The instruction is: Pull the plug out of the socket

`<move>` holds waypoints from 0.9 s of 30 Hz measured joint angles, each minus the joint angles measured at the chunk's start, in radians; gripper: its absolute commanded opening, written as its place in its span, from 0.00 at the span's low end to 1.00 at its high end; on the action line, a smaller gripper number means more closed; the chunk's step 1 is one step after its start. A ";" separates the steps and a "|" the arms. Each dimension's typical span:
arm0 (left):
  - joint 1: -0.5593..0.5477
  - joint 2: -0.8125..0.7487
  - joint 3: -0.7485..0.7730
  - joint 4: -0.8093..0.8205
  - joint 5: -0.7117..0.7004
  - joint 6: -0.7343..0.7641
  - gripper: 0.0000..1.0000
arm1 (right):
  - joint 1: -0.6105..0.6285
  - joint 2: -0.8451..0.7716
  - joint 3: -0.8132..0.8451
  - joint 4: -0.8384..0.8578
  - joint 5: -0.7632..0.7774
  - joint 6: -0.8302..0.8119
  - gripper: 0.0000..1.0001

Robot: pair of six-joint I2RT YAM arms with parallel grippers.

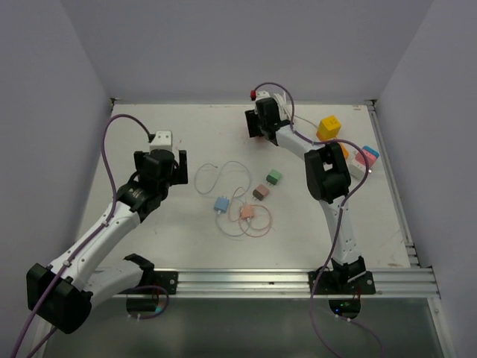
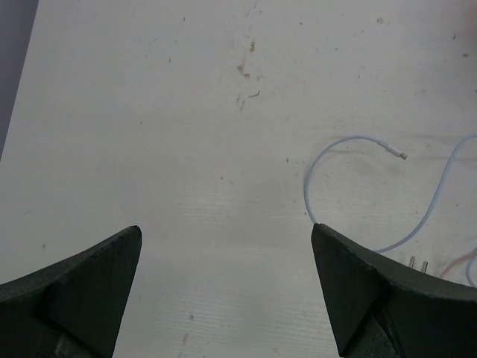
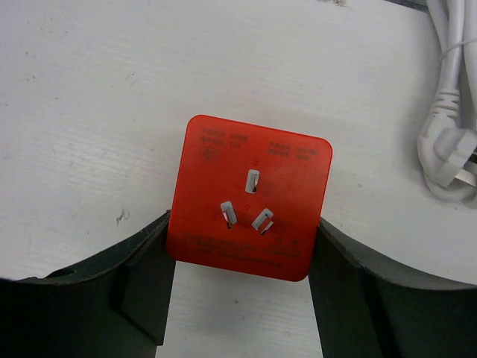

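The plug (image 3: 250, 198) is a red square block, and its three bare metal prongs face the right wrist camera. My right gripper (image 3: 244, 224) is shut on it, with one finger pressed against each side, above the white tabletop. In the top view the plug (image 1: 256, 95) is a small red spot at the tip of the right gripper (image 1: 257, 101), at the back of the table. The socket is hidden. My left gripper (image 2: 226, 227) is open over bare table with nothing between its fingers, and in the top view it (image 1: 162, 168) is at mid-left.
A bundled white cord with its own plug (image 3: 447, 149) lies just right of the red plug. A yellow block (image 1: 329, 127) and a pink and blue one (image 1: 366, 157) sit at the right. Small green (image 1: 273, 177), brown (image 1: 260, 192), blue (image 1: 221, 204) and pink (image 1: 247, 213) adapters lie mid-table with thin looping cables (image 2: 320, 164).
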 measured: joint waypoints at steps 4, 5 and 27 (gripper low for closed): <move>0.000 0.000 0.000 0.010 -0.002 0.000 0.99 | 0.000 0.049 0.076 -0.060 -0.014 -0.016 0.54; 0.001 0.000 0.000 0.012 -0.002 0.000 1.00 | 0.000 0.058 0.097 -0.074 -0.017 -0.019 0.59; 0.013 -0.029 -0.001 0.015 0.014 0.007 1.00 | -0.003 -0.328 -0.116 -0.206 0.076 0.011 0.96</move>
